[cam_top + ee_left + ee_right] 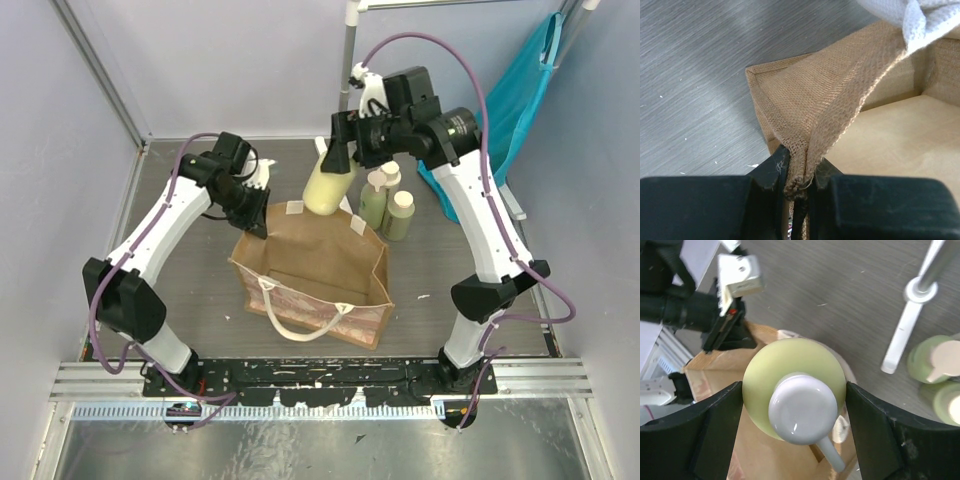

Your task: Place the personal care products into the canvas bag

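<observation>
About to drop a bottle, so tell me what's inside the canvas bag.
Inside the canvas bag only its bare tan floor shows; no bottles visible there. The held pump bottle covers the back rim, and the near wall hides the floor strip behind it.

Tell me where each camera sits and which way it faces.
Top external: above and behind the bases, facing down over the table; both arms whole, left gripper on the bag, right gripper holding the pump bottle.
Left wrist: on the left arm, facing down its fingers, shut on the bag's corner.
Right wrist: on the right arm, facing down at a slant between its fingers onto the pump bottle above the bag's rim.
Shared: top and right wrist both show the standing bottles.
</observation>
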Action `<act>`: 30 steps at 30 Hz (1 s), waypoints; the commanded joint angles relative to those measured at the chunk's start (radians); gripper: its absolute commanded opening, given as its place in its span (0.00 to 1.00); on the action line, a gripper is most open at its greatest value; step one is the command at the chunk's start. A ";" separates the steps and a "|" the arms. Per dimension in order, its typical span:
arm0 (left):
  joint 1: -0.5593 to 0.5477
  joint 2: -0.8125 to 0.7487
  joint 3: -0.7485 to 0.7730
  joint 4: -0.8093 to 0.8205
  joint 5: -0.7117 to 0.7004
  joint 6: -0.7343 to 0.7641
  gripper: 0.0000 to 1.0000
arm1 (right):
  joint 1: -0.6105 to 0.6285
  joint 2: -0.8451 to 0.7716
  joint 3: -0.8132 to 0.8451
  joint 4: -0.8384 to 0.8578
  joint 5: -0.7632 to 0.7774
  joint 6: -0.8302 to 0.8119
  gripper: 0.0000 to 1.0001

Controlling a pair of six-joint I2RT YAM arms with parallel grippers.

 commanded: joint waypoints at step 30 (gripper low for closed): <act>0.040 0.096 0.185 -0.041 -0.019 0.034 0.00 | 0.301 -0.416 -1.032 0.504 0.270 -0.119 0.12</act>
